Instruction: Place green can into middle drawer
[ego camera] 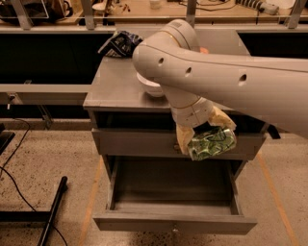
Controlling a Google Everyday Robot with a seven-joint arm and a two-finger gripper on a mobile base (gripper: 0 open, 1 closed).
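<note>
The white arm (231, 81) stretched over the cabinet's (115, 89) front edge, the middle drawer (168, 211) stood pulled out below, and the gripper (204, 137) pinched the green can (214, 144) between its fingers (182, 138) above that drawer's back right corner.

We see a grey cabinet (120, 91) on a speckled floor (57, 149), with orange tape lines (91, 202) on the floor at either side of it. Left of the cabinet a long grey rail (43, 91) runs off level with its top, and a black cable (14, 144) and a black bar (53, 206) lie lower down. Behind the cabinet stands a wooden bench (144, 9) with metal uprights (87, 9), dark beneath. The end effector (206, 134) hangs before the cabinet's front, clamped on the green can (212, 143).
</note>
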